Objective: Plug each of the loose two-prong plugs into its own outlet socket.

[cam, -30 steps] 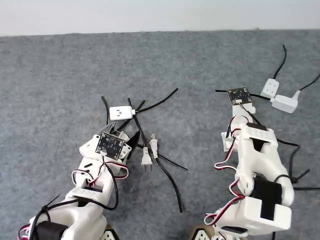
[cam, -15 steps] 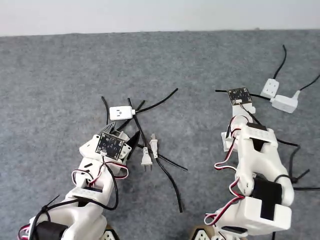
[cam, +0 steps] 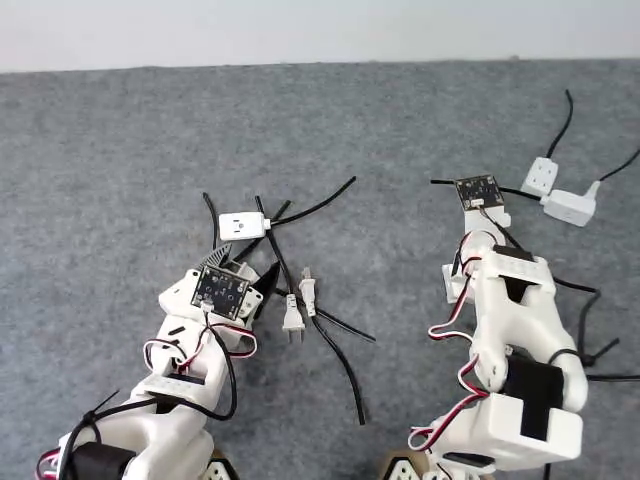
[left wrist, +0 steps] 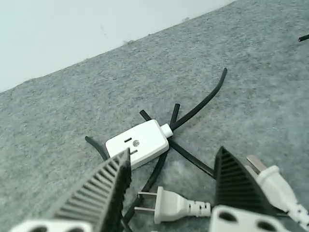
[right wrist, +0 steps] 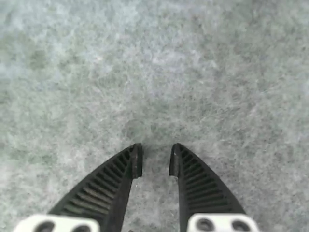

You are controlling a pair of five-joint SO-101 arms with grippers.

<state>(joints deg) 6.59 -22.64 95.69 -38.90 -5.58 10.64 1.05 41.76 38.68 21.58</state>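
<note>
Grey felt-like surface (cam: 120, 150) carries all the things. One white outlet socket (cam: 241, 225) lies on it, with black cords (cam: 320, 205) crossing beside it. The left end effector (cam: 240, 270) is just in front of this socket, on the robot's side, with its fingers spread wide and nothing between them. The first plug (cam: 293, 318) and the second plug (cam: 308, 290) lie side by side near the socket, both unplugged. Well apart from the socket, to its right, the right end effector (right wrist: 154, 159) points at bare surface, its fingers a little apart and empty.
</note>
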